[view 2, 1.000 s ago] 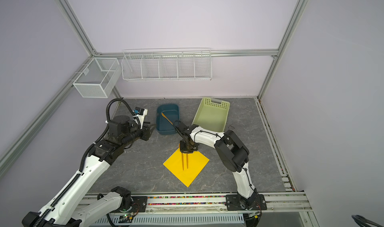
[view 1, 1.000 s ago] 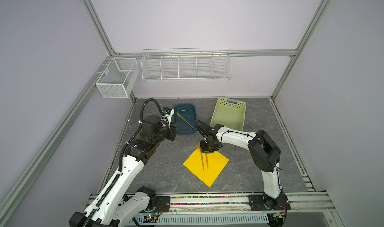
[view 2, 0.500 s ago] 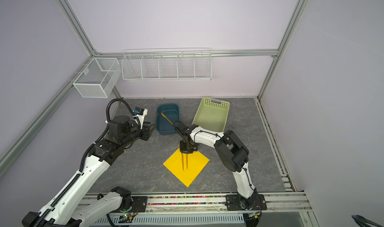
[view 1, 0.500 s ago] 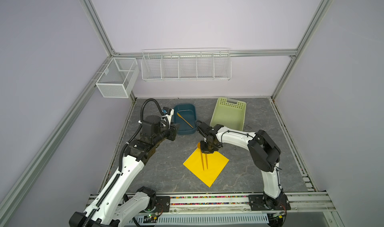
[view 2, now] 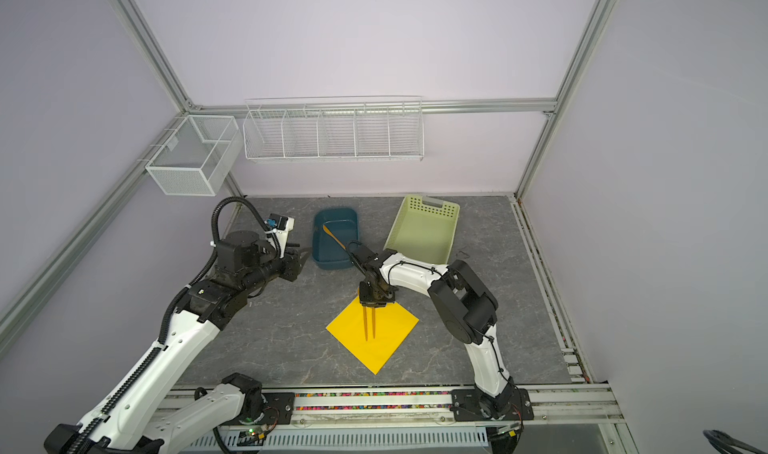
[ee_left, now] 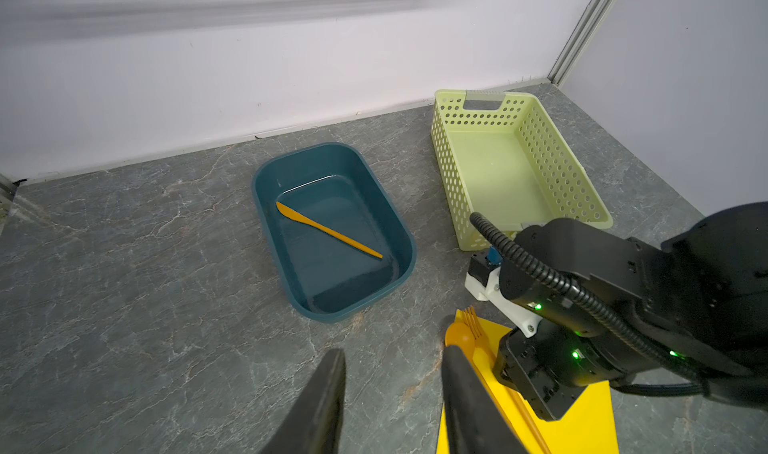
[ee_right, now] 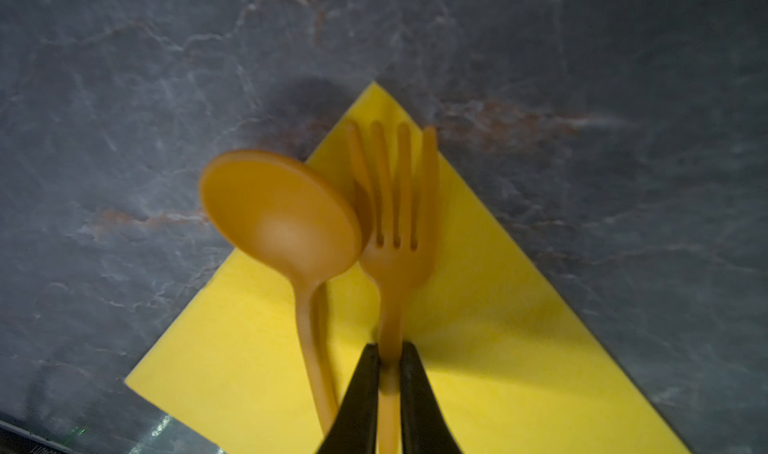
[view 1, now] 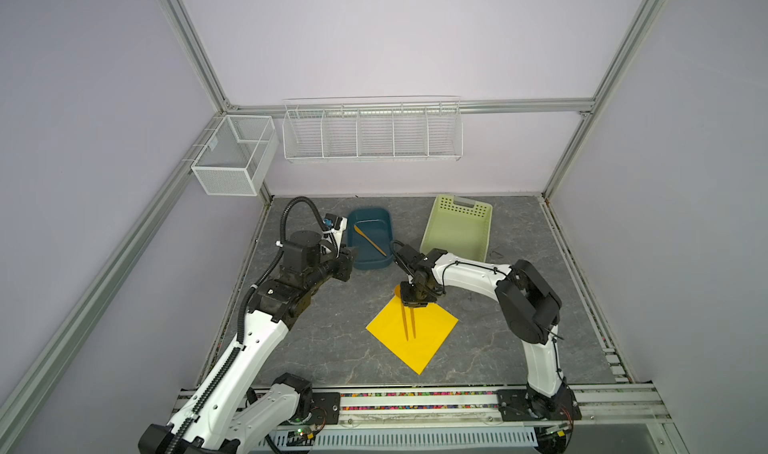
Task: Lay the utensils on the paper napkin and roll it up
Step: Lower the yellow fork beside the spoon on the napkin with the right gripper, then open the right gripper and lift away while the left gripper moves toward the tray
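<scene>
Fork (ee_right: 395,240) lies beside the spoon (ee_right: 282,219) on the napkin (ee_right: 498,348), right gripper (ee_right: 390,356) pinching its handle. Knife (ee_left: 328,231) lies nearer the left gripper (ee_left: 393,350), part-open, empty.

Top views look down; both wrist cameras see the napkin (ee_right: 498,339).

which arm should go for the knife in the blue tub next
Likely left. The left hand is open, empty and near the blue tub with the knife; the right hand is shut on the fork over the napkin.

Robot lab test cell, pretty clearly: aluminium frame (view 1: 192,44), blank lilac walls (view 1: 374,36), wall-hung wire baskets (view 1: 372,136), arms (view 1: 257,339) bolted to rail (view 1: 415,402).
</scene>
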